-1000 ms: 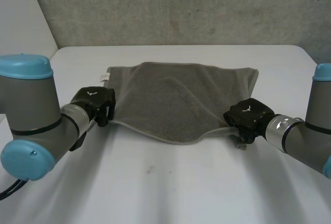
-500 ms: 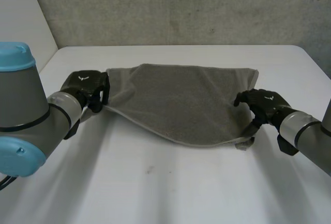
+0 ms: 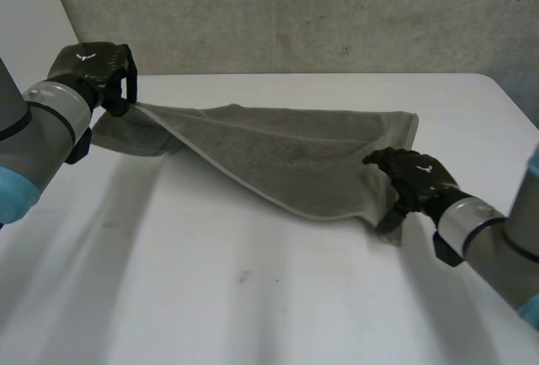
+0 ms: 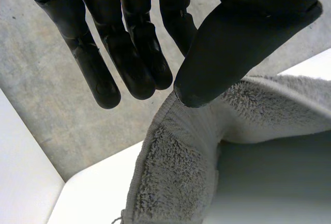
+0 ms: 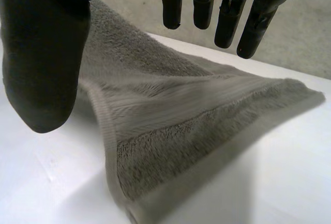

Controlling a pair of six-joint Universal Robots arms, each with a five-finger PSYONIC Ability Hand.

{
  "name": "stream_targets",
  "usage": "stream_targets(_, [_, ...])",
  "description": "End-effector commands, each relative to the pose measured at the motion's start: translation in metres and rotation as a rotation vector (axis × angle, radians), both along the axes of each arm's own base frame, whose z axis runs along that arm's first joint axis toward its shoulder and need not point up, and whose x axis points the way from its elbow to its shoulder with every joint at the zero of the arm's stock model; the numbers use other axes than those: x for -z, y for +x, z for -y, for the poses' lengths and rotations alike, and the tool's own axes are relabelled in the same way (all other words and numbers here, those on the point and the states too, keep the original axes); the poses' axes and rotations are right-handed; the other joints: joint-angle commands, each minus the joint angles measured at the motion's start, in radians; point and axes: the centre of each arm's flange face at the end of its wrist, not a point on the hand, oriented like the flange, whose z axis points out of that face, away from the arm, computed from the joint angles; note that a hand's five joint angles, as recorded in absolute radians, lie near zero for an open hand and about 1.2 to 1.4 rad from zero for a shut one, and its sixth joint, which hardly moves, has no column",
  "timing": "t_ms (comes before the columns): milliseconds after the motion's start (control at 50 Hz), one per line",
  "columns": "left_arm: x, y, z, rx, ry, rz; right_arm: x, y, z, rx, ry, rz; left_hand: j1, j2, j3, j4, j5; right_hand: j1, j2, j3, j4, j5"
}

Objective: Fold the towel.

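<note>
A grey towel lies across the far half of the white table, pulled taut toward its left corner. My left hand holds that corner up off the table at the far left. In the left wrist view the thumb pinches the towel's corner against the straight fingers. My right hand rests over the towel's near right corner, open. In the right wrist view its thumb and fingers are spread above the towel, holding nothing.
A grey concrete wall stands behind the table's far edge. The table's left edge runs just below my raised left hand. Bare white tabletop stretches in front of the towel.
My left hand has risen and moved back and left with the towel's corner, stretching the cloth. My right hand has opened and let go of the near right corner.
</note>
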Motion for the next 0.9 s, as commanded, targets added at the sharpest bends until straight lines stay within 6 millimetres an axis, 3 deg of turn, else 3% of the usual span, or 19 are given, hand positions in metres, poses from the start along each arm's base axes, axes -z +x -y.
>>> stream_targets(20, [-0.005, -0.001, 0.001, 0.0, -0.015, -0.007, 0.014, 0.026, 0.003, 0.009, -0.026, -0.018, 0.194, 0.179, 0.179, 0.177, 0.187, -0.068, -0.077, -0.074, -0.092, -0.068])
stream_targets(260, [-0.013, -0.003, 0.005, 0.0, -0.04, -0.019, 0.038, 0.057, -0.001, -0.005, -0.017, -0.064, 0.194, 0.179, 0.179, 0.177, 0.187, -0.068, -0.077, -0.074, -0.092, -0.068])
stream_targets(340, [-0.013, -0.003, 0.006, 0.0, -0.043, -0.02, 0.036, 0.056, -0.003, 0.004, -0.027, -0.078, 0.194, 0.179, 0.179, 0.177, 0.187, -0.068, -0.077, -0.074, -0.092, -0.068])
stream_targets(440, [-0.007, -0.002, 0.005, -0.001, -0.025, -0.011, 0.019, 0.047, -0.008, -0.006, -0.089, -0.148, 0.194, 0.179, 0.179, 0.177, 0.187, 0.212, 0.202, 0.205, 0.188, 0.212])
stream_targets(500, [-0.005, -0.002, 0.005, 0.0, -0.016, -0.009, 0.014, 0.047, -0.011, -0.021, -0.115, -0.175, 0.194, 0.179, 0.179, 0.177, 0.187, 0.227, 0.218, 0.221, 0.203, 0.227])
stream_targets(560, [0.007, -0.002, 0.002, 0.004, 0.018, 0.007, 0.007, 0.044, -0.014, -0.047, -0.163, -0.248, 0.194, 0.179, 0.179, 0.177, 0.187, 0.227, 0.218, 0.221, 0.203, 0.227])
stream_targets(640, [0.03, 0.0, -0.002, 0.005, 0.083, 0.032, 0.005, 0.025, -0.007, -0.044, -0.165, -0.379, 0.194, 0.179, 0.179, 0.177, 0.187, 0.227, 0.218, 0.221, 0.203, 0.227])
stream_targets(680, [0.041, 0.0, -0.004, 0.013, 0.114, 0.052, 0.007, 0.02, -0.006, -0.05, -0.155, -0.409, 0.106, 0.091, 0.092, 0.089, 0.099, 0.23, 0.221, 0.224, 0.206, 0.23])
stream_targets(720, [0.06, -0.002, -0.008, 0.05, 0.15, 0.108, 0.011, 0.018, -0.005, -0.072, -0.131, -0.42, -0.323, -0.338, -0.338, -0.34, -0.33, 0.239, 0.23, 0.232, 0.215, 0.239])
stream_targets(740, [0.06, -0.002, -0.008, 0.051, 0.151, 0.108, 0.011, 0.018, -0.005, -0.072, -0.13, -0.42, -0.325, -0.34, -0.34, -0.342, -0.333, 0.239, 0.23, 0.232, 0.215, 0.239])
stream_targets(760, [0.068, -0.002, -0.009, 0.068, 0.163, 0.133, 0.014, 0.019, -0.007, -0.093, -0.121, -0.412, -0.482, -0.497, -0.497, -0.499, -0.49, 0.245, 0.235, 0.238, 0.221, 0.245])
stream_targets(820, [0.081, -0.002, -0.013, 0.084, 0.177, 0.173, 0.022, 0.019, -0.006, -0.125, -0.095, -0.397, -0.656, -0.671, -0.671, -0.673, -0.664, 0.245, 0.235, 0.238, 0.221, 0.245])
stream_targets(900, [0.089, -0.001, -0.016, 0.087, 0.175, 0.182, 0.029, 0.02, -0.005, -0.143, -0.079, -0.392, -0.719, -0.734, -0.733, -0.736, -0.726, 0.245, 0.235, 0.238, 0.221, 0.245])
